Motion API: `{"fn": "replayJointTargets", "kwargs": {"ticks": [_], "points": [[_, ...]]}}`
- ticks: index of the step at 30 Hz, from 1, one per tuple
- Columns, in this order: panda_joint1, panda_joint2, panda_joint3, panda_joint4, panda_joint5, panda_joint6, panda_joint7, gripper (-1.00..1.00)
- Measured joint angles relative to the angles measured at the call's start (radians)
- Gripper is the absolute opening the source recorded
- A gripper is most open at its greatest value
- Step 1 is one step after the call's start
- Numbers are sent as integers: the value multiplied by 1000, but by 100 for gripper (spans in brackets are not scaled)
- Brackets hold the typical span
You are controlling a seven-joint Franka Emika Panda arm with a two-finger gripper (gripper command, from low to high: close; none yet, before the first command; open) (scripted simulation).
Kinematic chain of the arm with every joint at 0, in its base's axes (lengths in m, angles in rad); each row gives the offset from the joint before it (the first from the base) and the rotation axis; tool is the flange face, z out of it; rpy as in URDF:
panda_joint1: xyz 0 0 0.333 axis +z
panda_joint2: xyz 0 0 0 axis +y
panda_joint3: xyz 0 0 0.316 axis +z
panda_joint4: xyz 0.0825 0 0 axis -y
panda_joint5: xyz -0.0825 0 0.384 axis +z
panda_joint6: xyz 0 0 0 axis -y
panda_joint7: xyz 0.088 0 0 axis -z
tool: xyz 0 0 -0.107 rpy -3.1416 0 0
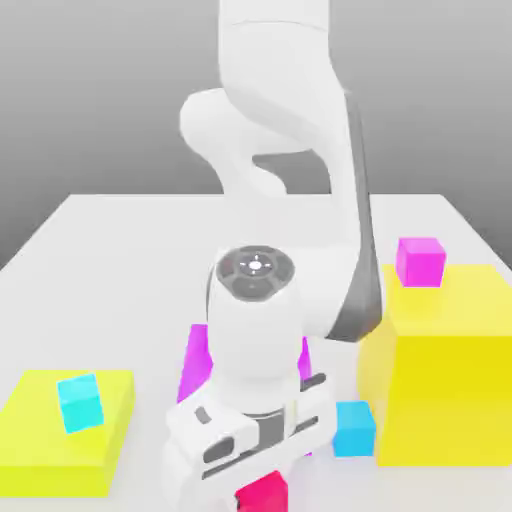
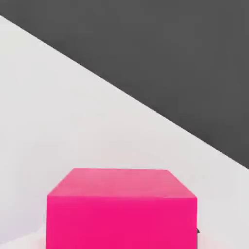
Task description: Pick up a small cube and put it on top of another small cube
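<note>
One red cube (image 2: pixel 121 222) gripped in the closed hand (image 1: pixel 262 490); cyan cube (image 1: pixel 80 403), likely next, sits on the hand's exterior-view's-left side, atop the low block (image 1: pixel 50 480).

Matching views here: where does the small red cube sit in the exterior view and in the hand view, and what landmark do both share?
Exterior view: the small red cube is at the bottom edge, just right of centre, right below the claw's white housing.
Hand view: it looms large and close, its top face and one side visible.
Shared landmark: the pale table surface around the cube.
</note>
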Motion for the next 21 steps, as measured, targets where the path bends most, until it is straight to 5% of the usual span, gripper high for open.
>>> {"fn": "replayJointTargets", "kwargs": {"ticks": [8,13,18,19,21], "points": [[-84,-242,-160,-60,-48,-183,195,-100],[-260,-390,-239,-101,-130,-282,393,-100],[-260,-295,-243,-130,-67,-165,383,-100],[-262,-271,-240,-134,-50,-139,371,100],[-262,-271,-240,-134,-50,-139,371,100]]}}
